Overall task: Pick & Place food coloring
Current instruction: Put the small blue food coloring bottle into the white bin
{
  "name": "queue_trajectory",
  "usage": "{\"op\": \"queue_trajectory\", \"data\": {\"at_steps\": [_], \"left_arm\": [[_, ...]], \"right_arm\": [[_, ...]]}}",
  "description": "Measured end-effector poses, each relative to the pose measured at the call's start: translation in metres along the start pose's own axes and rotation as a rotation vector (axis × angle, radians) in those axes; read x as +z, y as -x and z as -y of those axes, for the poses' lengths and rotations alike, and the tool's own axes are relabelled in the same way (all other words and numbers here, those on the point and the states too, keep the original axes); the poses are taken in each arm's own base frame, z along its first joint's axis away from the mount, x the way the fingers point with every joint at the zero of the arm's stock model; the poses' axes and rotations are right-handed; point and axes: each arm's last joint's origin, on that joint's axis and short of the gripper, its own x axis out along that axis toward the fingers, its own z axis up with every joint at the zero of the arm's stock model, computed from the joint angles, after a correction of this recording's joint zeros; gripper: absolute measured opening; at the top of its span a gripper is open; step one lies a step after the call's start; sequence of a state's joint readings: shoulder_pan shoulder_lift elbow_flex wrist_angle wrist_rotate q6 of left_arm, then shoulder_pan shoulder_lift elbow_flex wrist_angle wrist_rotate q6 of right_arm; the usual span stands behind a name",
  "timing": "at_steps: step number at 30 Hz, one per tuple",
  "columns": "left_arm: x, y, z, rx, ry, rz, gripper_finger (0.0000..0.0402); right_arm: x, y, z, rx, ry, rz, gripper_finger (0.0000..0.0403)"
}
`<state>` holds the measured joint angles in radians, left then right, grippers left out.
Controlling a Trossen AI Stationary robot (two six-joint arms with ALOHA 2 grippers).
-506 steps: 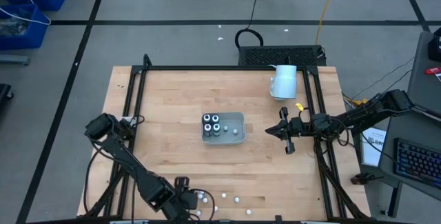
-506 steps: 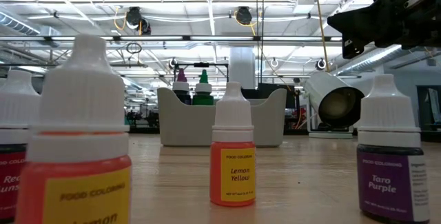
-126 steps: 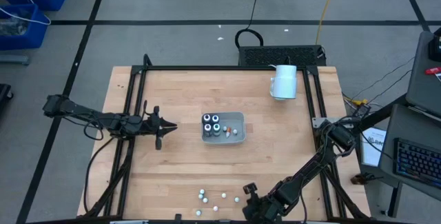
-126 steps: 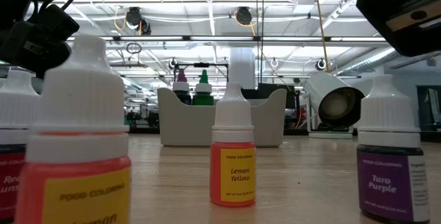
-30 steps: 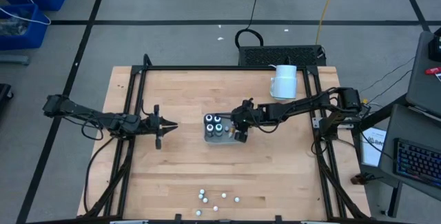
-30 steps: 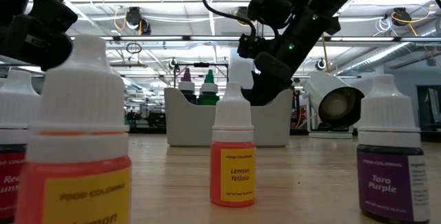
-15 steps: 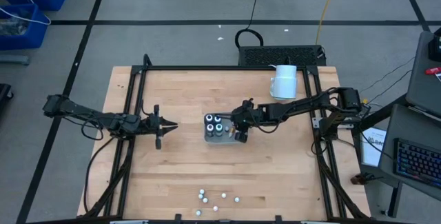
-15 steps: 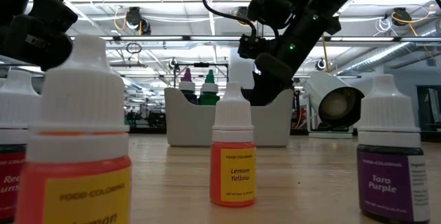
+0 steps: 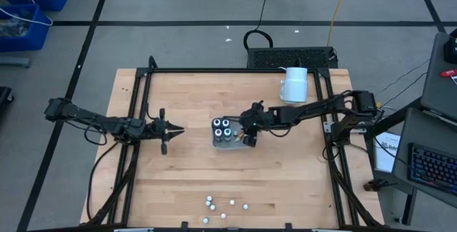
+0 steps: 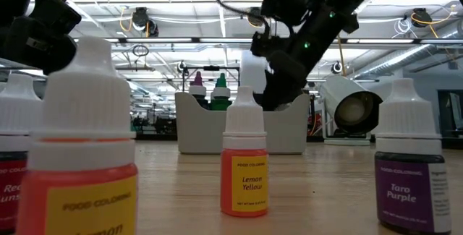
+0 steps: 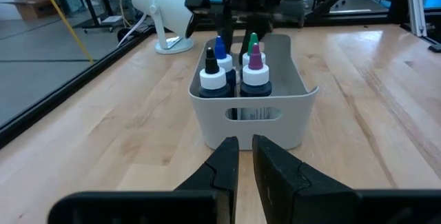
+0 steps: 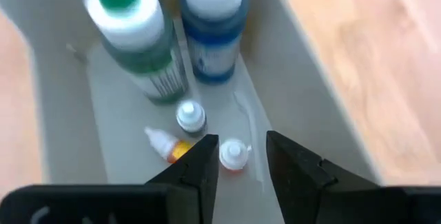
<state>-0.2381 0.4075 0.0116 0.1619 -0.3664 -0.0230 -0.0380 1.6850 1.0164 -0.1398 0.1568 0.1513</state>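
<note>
Four tall bottles [image 9: 222, 128] stand in the grey bin [image 9: 246, 122] at the centre of the worktop [image 9: 186, 168] in the high view; three tiny bottles [image 12: 233, 154] lie on the bin's floor beside them. Seven more tiny bottles [image 9: 223, 205] sit loose near the bottom edge. In the low view, labels read "Lemon Yellow" [image 10: 244, 181] and "Taro Purple" [image 10: 409, 189]. Right pincer [image 12: 238, 156] hangs over the bin, parted, empty. Left pincer [image 11: 245, 156] waits left of centre, nearly closed, empty.
</note>
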Motion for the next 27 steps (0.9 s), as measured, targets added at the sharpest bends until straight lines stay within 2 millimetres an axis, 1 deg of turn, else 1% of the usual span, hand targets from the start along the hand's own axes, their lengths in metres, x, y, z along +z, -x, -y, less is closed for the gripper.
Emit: {"op": "queue_trajectory", "data": {"at_steps": [2,5,9,11,13,15,17,19,20,23,27], "left_arm": [[0.0,0.0,0.0,0.0,0.006,0.0,0.0051],[0.0,0.0,0.0,0.0,0.014,-0.001,0.0051],[0.0,0.0,0.0,0.014,0.036,-0.002,0.0051],[0.0,0.0,-0.001,0.03,0.047,-0.002,0.0051],[0.0,0.0,-0.001,0.034,0.059,-0.002,0.0051],[-0.001,0.0,-0.001,0.034,0.062,-0.004,0.0051],[-0.001,0.0,-0.001,0.035,0.062,-0.007,0.0051],[-0.001,0.0,-0.001,0.035,0.063,-0.007,0.0051],[-0.001,0.0,-0.001,0.036,0.062,-0.007,0.0051],[-0.001,0.0,-0.001,0.036,0.059,-0.007,0.0051],[-0.001,0.0,-0.001,0.036,0.055,-0.007,0.0051]], "right_arm": [[0.005,0.012,0.0,0.009,-0.019,0.034,0.0114],[0.014,0.039,-0.002,0.034,-0.019,0.1,0.0114],[0.022,0.086,-0.014,0.182,0.118,0.231,0.0113],[0.016,0.106,-0.023,0.221,0.155,0.333,0.0105],[0.001,0.119,-0.031,0.251,0.183,0.443,0.0089],[-0.019,0.125,-0.036,0.301,0.204,0.535,0.0067],[-0.042,0.126,-0.038,0.333,0.199,0.613,0.0041],[-0.064,0.123,-0.036,0.325,0.175,0.676,0.0014],[-0.075,0.121,-0.035,0.317,0.165,0.697,0.0007],[-0.1,0.115,-0.029,0.328,0.122,0.76,0.0009],[-0.12,0.11,-0.022,0.349,0.082,0.807,0.0002]]}}
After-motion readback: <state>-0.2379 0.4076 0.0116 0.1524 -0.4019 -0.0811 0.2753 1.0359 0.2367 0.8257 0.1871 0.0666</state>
